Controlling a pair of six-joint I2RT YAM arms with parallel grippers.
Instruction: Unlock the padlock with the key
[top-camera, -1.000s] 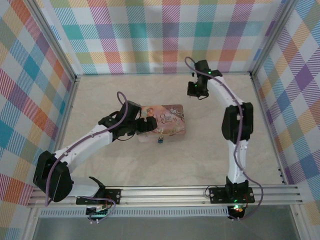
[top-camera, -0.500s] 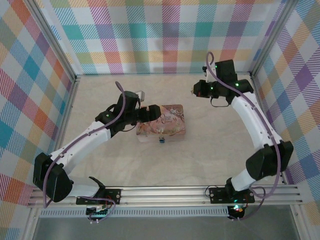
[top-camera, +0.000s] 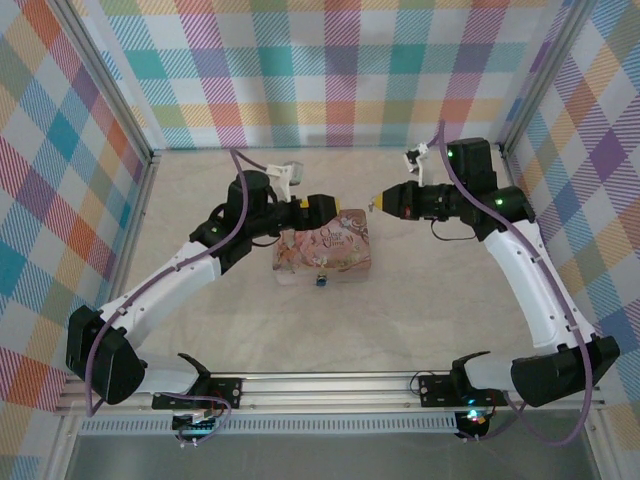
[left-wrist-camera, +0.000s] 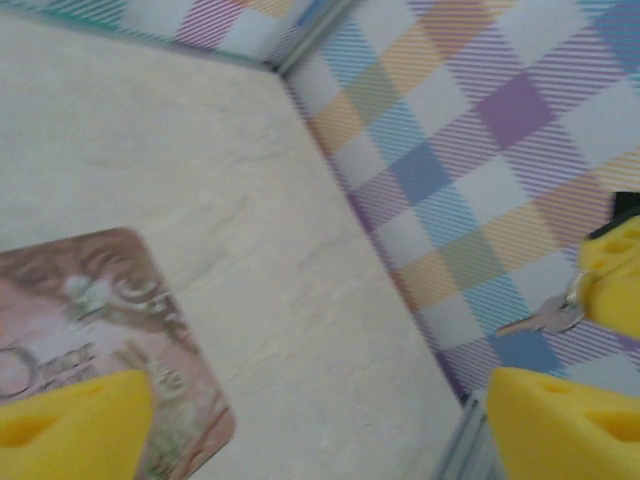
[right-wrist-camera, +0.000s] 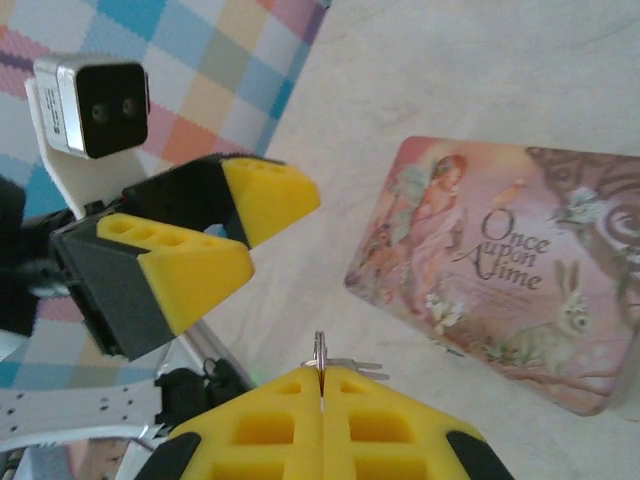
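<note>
Arms have both moved. A second ago the left pincer (top-camera: 326, 205) was low by the tin's (top-camera: 335, 250) 9 o'clock end. Now it is up in the air over the tin's 12 o'clock edge. Its fingers are spread wide, a bit less wide than before.

The right pincer (top-camera: 383, 204) was far back on the desk (top-camera: 250, 320). It has swung in and now sits at 3 o'clock from the left one, tip facing tip, near but not touching. It is pressed together on the key (right-wrist-camera: 322, 358), which pokes out of its tips.

The padlock (top-camera: 320, 281) is down at the tin's 6 o'clock edge, and nothing holds it.

It looks like the key is being shown or handed to the left pincer. The key is not near the padlock yet, so the unlocking has not begun.
</note>
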